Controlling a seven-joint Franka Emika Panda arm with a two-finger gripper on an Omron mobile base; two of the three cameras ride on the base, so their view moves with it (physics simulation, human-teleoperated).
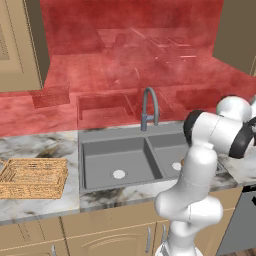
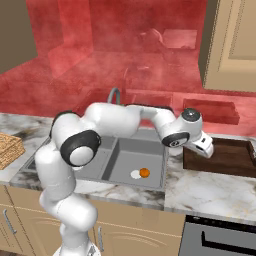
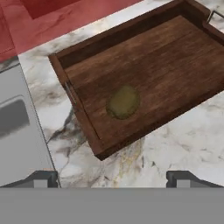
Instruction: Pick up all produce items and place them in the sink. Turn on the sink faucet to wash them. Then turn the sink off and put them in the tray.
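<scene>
The arm point(image 1: 200, 165) hides the right basin of the sink point(image 1: 112, 150); the wicker tray point(image 2: 7, 147) and wooden tray point(image 3: 144, 74) run off frame edges.

You see a glossy red wall point(image 1: 125, 45) behind the desk point(image 1: 40, 145), and it mirrors the kitchen faintly. The desk is of pale marble with grey and brown veins. Beige upper cabinets point(image 1: 20, 45) hang at both sides of the wall. Below the desk you find tan cabinet doors point(image 1: 100, 235) with slim metal handles. At the right, a dark appliance front point(image 2: 220, 237) stands under the desk. The light is soft and even.
</scene>
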